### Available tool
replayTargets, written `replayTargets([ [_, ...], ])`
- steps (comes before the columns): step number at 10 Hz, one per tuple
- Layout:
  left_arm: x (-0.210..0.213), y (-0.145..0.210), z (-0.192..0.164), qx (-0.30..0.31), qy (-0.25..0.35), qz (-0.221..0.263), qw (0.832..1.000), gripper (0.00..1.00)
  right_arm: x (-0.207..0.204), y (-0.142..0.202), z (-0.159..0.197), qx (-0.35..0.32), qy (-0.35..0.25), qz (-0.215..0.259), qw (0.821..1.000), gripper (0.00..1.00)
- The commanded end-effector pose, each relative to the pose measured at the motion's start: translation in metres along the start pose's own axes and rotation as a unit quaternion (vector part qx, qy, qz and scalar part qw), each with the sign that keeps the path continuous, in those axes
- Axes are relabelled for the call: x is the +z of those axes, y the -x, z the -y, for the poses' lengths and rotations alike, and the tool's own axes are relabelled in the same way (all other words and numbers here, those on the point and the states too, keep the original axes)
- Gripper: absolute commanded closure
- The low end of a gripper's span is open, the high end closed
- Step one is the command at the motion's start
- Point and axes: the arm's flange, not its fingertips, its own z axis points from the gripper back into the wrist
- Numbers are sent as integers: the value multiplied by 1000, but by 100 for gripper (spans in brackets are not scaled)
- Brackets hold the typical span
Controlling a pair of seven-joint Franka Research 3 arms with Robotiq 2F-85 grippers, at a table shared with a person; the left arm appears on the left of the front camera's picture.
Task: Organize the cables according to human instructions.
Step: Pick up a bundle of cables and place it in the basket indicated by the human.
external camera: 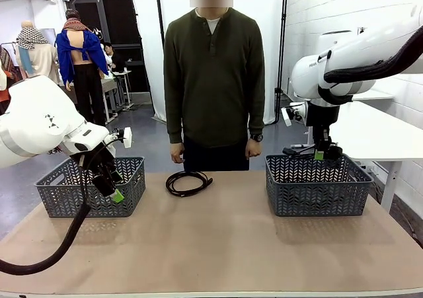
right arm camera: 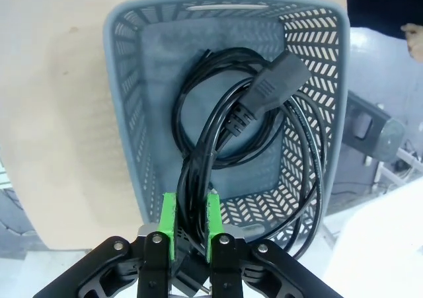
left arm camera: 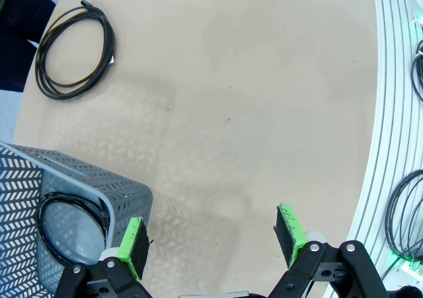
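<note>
Right tool (right arm camera: 191,225) is pinched narrow on a black cable (right arm camera: 197,176). Its green pads (right arm camera: 169,224) squeeze the bundled strands, and I have it hanging over the right basket (external camera: 317,195) at the right end of the desk (left arm camera: 251,113). Down my right wrist camera, the cord's loops and its chunky plug (right arm camera: 277,80) spread across the inside of that grey basket. I can't tell whether they rest on its floor or hang just clear. I also can't tell if that tangle is one cord or more. Over to my left: left tool (left arm camera: 211,238) is spread wide with nothing between its pads, hovering low over bare desk, just beside the corner of the left basket (left arm camera: 106,186). Inside that basket a second cable (left arm camera: 39,219) lies coiled on the bottom. A third cable (left arm camera: 108,47) lies flat in a neat round coil on the open desk. It's near the far edge, between the two baskets and well apart from both, with neither tool touching it. From the front camera that coil sits right in front of the person (external camera: 213,80), who stands upright at the far side of the desk with arms down.
</note>
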Motion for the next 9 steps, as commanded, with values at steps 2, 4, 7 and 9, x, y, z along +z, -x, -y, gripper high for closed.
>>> replayTargets([
  [2, 3, -2, 0, 1, 3, -2, 1000, 0, -14, 5, 11, 40, 10, 18, 999, 100],
  [4, 3, -2, 0, 1, 3, -2, 1000, 0, -23, 5, 19, 48, 1, 19, 999, 100],
  [7, 3, -2, 0, 1, 3, -2, 1000, 0, -33, 2, 29, 62, -2, 19, 998, 100],
  [9, 3, -2, 0, 1, 3, -2, 1000, 0, -41, 2, 33, 64, 0, 12, 998, 100],
])
